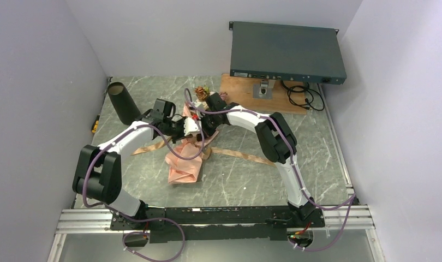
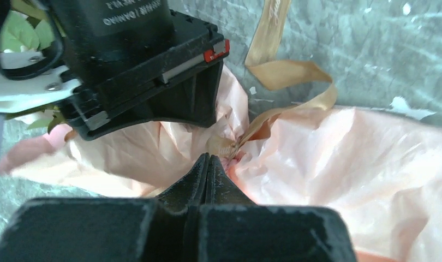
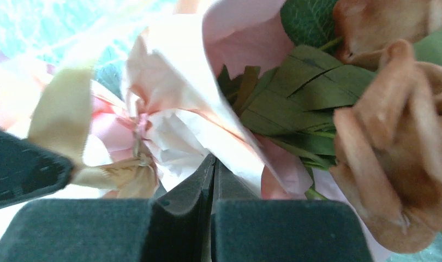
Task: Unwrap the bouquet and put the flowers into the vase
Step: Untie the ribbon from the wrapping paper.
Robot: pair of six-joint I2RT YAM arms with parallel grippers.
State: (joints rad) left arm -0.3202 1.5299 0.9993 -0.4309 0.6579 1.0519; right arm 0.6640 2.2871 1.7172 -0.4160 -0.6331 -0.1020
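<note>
Right, both of your grippers are fully closed and meet nose to nose over the small bouquet (image 1: 187,154) of roses wrapped in crinkled salmon-pink paper. It lies mid-table on the grey-green marble-look table (image 1: 317,153). Your left gripper (image 2: 208,159) has its jaws pressed flat together, tips right at the knot of the tan satin ribbon (image 2: 287,73), where the paper gathers. You can't tell from the left wrist view whether any paper or ribbon is pinched between them. Your right gripper (image 3: 213,162) is likewise closed with no gap, tips butted against a folded edge of the pink wrapping paper (image 3: 175,93) just beside the knot. Whether it has a fold caught isn't readable either. The ribbon is tied around the neck of the wrap, and its loose tails trail across the table to both sides. The flowers (image 3: 393,131), rust-brown roses with dark green leaves (image 3: 295,98), sit inside the wrap with their heads pointing to the far side. The wrap's loose end spreads toward the near edge. The tall matte black cylinder vase (image 1: 122,102) stands at the far left, well apart from the bouquet. A flat dark grey rack box (image 1: 287,52) sits above a wooden board (image 1: 238,93) at the far right.
</note>
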